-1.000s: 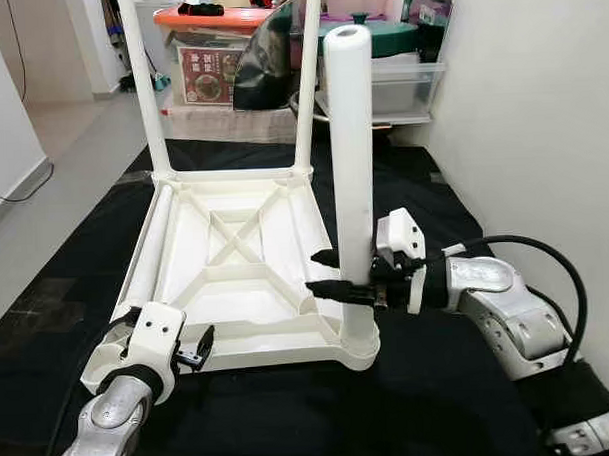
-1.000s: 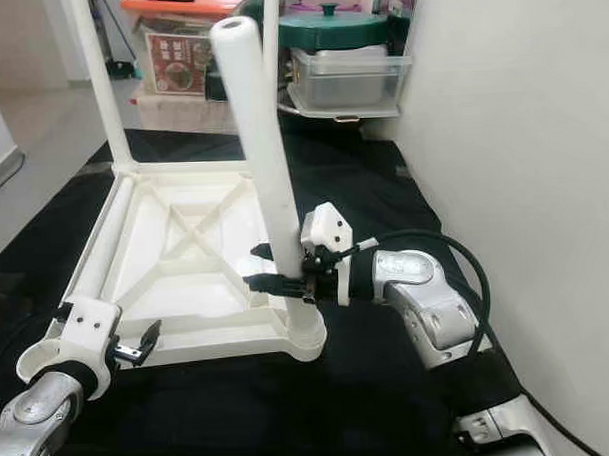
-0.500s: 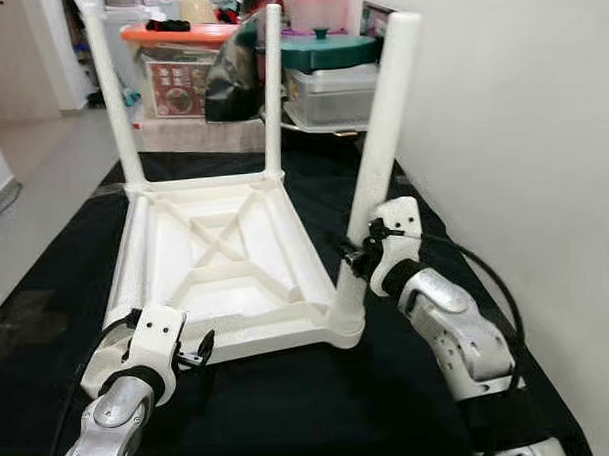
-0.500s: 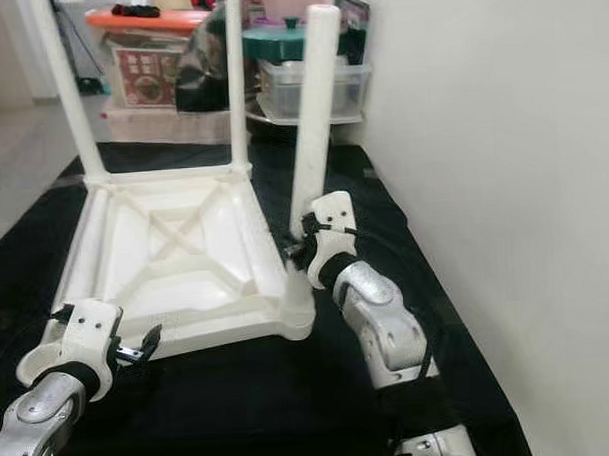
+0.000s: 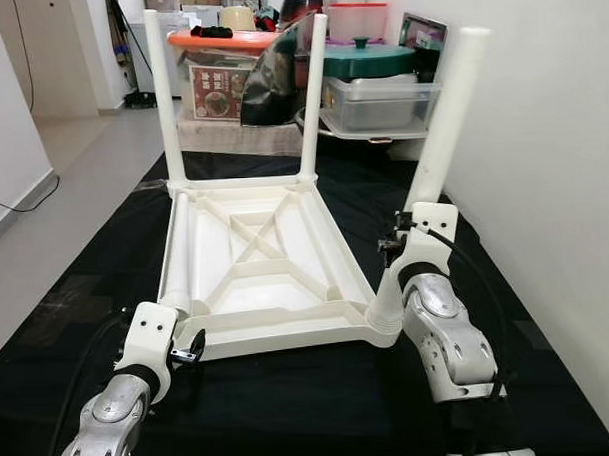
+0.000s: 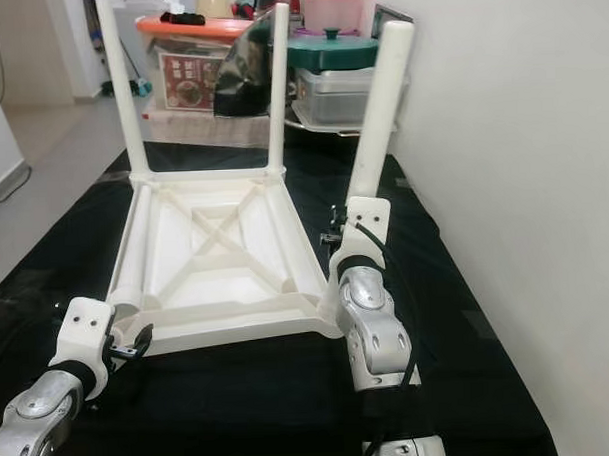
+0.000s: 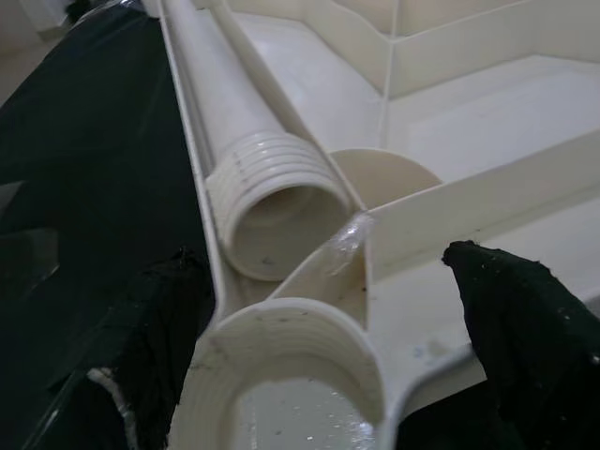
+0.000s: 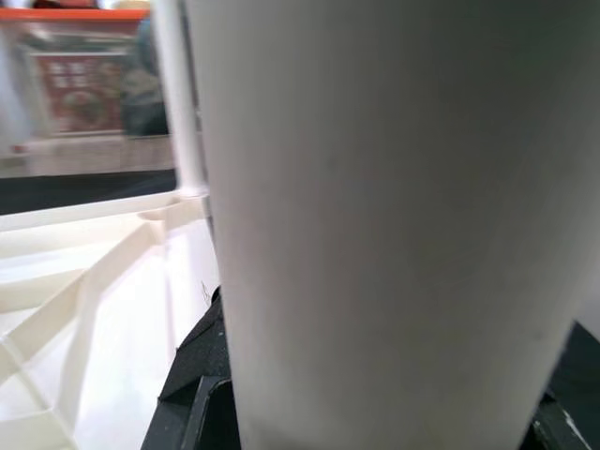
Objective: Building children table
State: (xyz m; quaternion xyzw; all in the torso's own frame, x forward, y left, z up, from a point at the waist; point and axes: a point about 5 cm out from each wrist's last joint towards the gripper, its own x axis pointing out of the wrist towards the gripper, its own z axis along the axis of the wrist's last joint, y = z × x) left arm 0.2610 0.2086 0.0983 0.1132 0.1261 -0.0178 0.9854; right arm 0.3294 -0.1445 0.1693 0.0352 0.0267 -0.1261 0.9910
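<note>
The room is a domestic space with a white wall (image 5: 551, 129) on the robot's right, a pale tiled floor (image 5: 72, 166) to the left, and stacked storage boxes (image 5: 380, 90) with lidded containers at the far end. A black mat (image 5: 291, 409) covers the table and carries the work. On it lies the white plastic tabletop (image 5: 261, 275), underside up, ribs showing. Two legs (image 5: 313, 98) stand upright in the far corner sockets. A third leg (image 5: 437, 153) sits in the near right socket, tilted toward the wall, so its seating appears incomplete. The fourth leg (image 7: 244, 141) lies loose along the left inner edge of the tabletop, threaded end beside the empty near left socket (image 7: 281, 375). Judged roughly three-quarters done. The right gripper (image 5: 397, 247) is at the third leg's lower part, fingers clamped on it. The left gripper (image 5: 189, 349) hovers at the near left corner, fingers (image 7: 525, 319) apart, holding nothing.
</note>
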